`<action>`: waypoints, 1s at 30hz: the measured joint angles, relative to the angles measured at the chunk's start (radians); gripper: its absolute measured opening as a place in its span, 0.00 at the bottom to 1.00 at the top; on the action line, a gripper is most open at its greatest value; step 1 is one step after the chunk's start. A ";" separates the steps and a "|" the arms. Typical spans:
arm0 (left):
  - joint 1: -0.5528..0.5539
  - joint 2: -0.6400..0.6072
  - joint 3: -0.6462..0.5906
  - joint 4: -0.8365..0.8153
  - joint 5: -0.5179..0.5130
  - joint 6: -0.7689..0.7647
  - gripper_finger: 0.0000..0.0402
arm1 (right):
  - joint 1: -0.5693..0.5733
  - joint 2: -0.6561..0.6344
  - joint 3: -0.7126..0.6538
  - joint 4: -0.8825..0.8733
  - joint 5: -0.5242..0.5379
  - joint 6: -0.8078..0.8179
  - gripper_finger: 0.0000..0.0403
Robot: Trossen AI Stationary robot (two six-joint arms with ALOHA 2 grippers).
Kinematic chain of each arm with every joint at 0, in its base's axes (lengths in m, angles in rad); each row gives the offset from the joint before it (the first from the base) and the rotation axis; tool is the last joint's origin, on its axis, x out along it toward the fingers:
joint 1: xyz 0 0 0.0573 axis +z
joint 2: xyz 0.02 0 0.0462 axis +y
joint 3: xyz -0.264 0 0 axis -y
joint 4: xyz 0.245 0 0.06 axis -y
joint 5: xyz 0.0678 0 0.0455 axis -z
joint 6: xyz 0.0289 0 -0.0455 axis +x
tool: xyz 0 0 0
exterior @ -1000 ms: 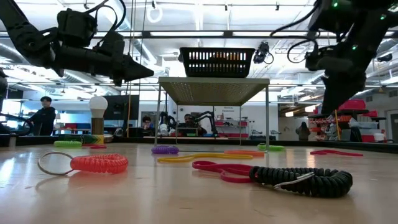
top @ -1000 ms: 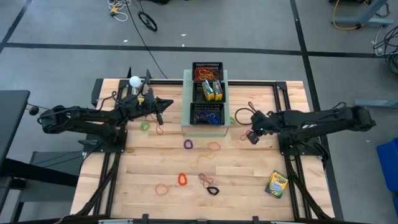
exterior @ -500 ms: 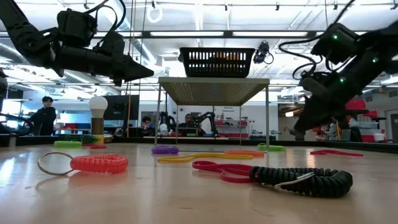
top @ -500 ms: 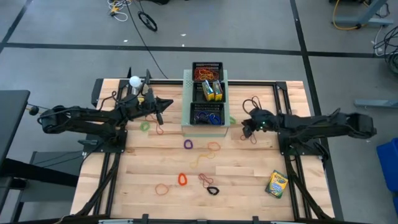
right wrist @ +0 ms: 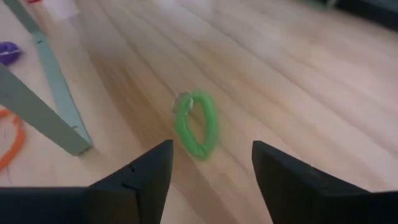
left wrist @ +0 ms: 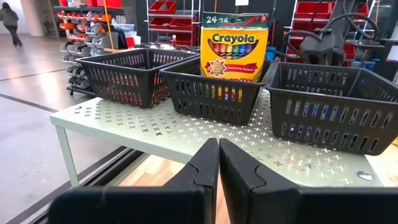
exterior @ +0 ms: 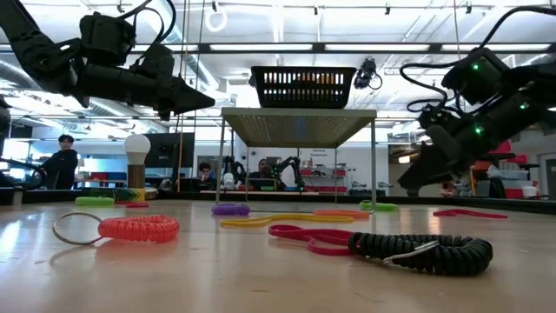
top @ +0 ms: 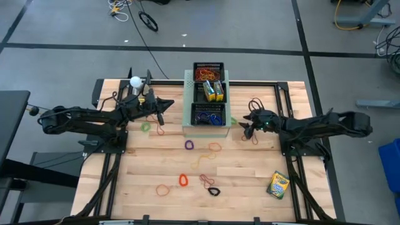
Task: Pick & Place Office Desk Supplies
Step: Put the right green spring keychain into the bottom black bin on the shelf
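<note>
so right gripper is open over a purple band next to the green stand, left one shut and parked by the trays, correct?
One thing is off: the band under the right gripper is green, not purple, as the right wrist view shows. The rest holds: that gripper is open beside the green stand, and the left gripper is shut, facing the trays.

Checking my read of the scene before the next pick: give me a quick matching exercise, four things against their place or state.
Things:
1. left gripper
2. right gripper
3. green loop
4. crayon box

Places or states:
A. flat on the wood just ahead of open fingers
B. alone near the table's right front corner
C. shut, facing the black baskets
D. open, low by the pale-green stand's right side

Pairs: 1-C, 2-D, 3-A, 4-B
</note>
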 joint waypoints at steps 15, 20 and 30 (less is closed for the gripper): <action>0.000 0.000 0.000 0.000 0.000 0.000 0.06 | -0.063 0.387 0.051 0.283 -0.098 -0.156 0.49; 0.000 0.000 0.000 0.000 0.000 0.000 0.06 | -0.070 0.471 0.098 0.296 -0.083 -0.186 0.40; 0.000 0.000 0.000 0.000 0.000 0.000 0.06 | -0.069 0.380 0.108 0.187 -0.043 -0.148 0.08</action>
